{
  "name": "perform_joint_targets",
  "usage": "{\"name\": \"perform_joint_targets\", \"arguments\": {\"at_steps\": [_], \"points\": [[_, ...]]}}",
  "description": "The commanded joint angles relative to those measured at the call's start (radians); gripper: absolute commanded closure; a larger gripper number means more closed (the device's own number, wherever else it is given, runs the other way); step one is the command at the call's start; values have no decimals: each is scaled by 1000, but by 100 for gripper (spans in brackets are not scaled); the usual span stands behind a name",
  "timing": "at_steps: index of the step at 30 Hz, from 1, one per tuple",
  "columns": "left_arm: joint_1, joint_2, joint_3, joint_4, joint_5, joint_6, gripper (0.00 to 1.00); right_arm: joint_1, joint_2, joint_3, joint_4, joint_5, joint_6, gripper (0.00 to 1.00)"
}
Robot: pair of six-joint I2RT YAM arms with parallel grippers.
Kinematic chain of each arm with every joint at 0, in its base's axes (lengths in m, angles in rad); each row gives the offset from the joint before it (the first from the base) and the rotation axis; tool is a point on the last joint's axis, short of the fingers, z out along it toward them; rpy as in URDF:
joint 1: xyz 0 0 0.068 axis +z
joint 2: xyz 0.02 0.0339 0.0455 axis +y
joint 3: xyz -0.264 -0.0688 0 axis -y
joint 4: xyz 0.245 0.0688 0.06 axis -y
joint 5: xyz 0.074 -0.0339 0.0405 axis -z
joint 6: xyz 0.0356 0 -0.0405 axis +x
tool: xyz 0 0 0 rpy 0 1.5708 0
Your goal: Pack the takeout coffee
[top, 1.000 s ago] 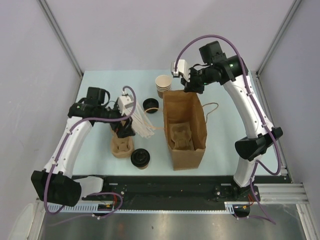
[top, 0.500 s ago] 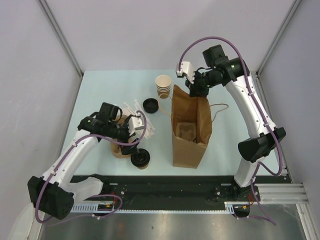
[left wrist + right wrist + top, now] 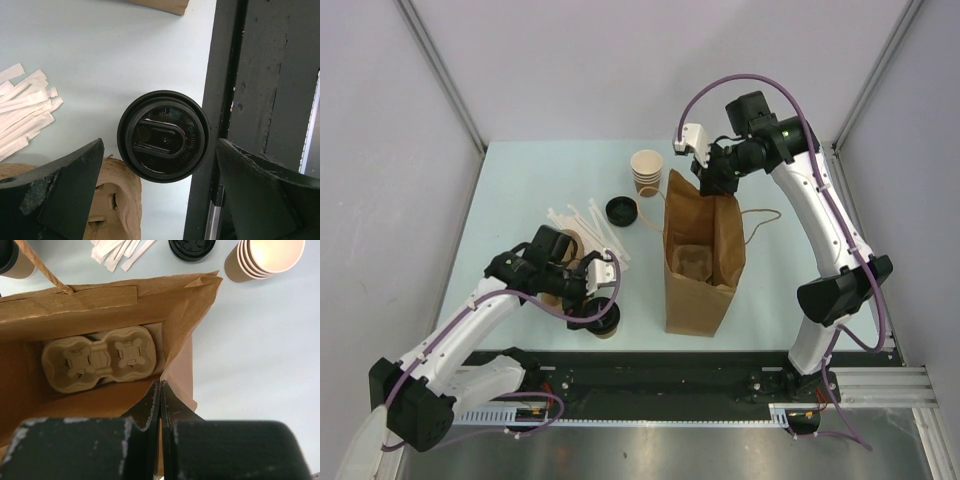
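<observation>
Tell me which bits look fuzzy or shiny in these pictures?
Left wrist view: the left gripper's black fingers are fuzzy, the coffee cup's round black plastic lid sharp and shiny. Right wrist view: the right gripper's black fingers blur; the brown paper bag is sharp. Top external view: even light, soft shadows.

Overhead plus wrist close-ups, cup (image 3: 603, 322) shared

Pale table (image 3: 520, 180): bag (image 3: 695, 300) (upright), cup stack (image 3: 646, 170), loose lid (image 3: 621, 210), stirrers (image 3: 582, 222), carrier (image 3: 117, 200), lidded cup (image 3: 163, 136).
</observation>
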Motion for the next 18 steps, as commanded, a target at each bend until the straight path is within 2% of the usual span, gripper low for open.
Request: {"name": "perform_joint_targets", "arguments": {"at_steps": [1,10,18], "points": [[-12,-21,-7,42,20,18,0,1,-46,-24,-9,4,19,100],[-24,7,16,-18,70,28,1,1,-60,-47,5,13,16,100],[-47,19,-3,40,3,-12,1,1,-68,-67,15,5,11,100]]}}
